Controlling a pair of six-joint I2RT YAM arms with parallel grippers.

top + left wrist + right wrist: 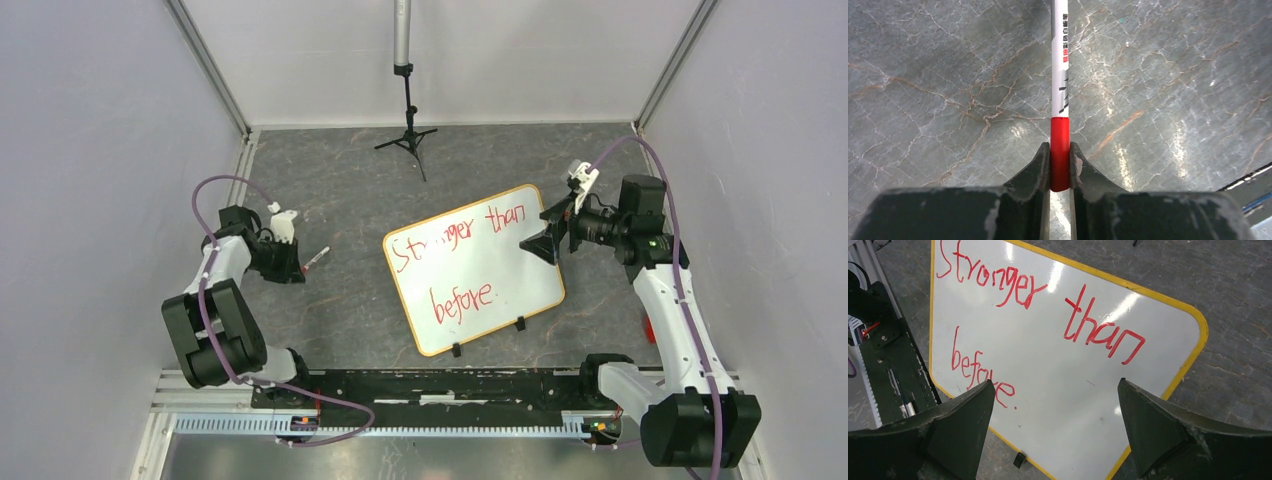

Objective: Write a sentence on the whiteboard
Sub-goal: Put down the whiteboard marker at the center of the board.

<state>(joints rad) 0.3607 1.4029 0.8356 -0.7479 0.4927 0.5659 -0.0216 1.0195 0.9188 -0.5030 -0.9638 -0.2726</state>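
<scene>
The whiteboard [510, 275] lies flat and slanted mid-table, with an orange frame and two black clip feet on its near edge. The sentence [462, 298] reads "Stronger than before." in red, in two rows. Board [1063, 405] and sentence [998, 282] also show in the right wrist view. My right gripper [540, 243] [1055, 381] is open and empty, hovering over the board's right edge. My left gripper [290, 262] [1060, 145] is left of the board, shut on the red end of a white marker [1059, 75], which points away over the table [316, 258].
A small black tripod stand [405, 135] rises at the back centre. A black rail [450, 385] runs along the near edge between the arm bases. A small red object [650, 328] lies beside the right arm. Grey walls close in both sides.
</scene>
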